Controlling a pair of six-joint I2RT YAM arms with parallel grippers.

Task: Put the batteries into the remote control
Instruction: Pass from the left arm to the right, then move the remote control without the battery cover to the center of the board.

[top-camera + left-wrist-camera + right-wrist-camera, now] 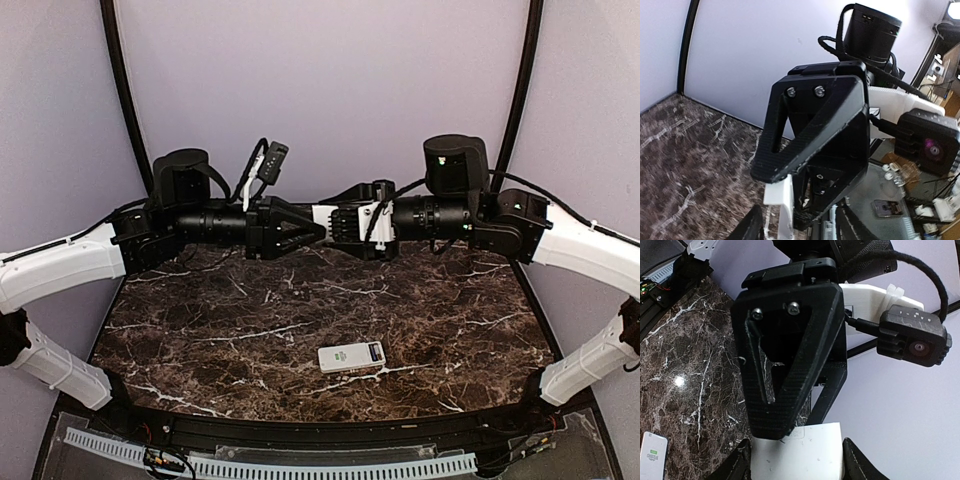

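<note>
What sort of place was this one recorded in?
Probably a robotics lab workcell: a dark brown marble-patterned tabletop enclosed by plain pale lilac walls and curved black poles, with a cluttered workbench beyond in the left wrist view.

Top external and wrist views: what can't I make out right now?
Batteries: not seen in any view; nothing tells where they are.
White flat plastic piece in the right gripper: right wrist view, cut off by the bottom edge, top covered by the left gripper; what it is, unclear.
Small white rectangular remote control: too small in the top view, cut by the corner in the right wrist view; battery bay open or shut, unclear.
</note>
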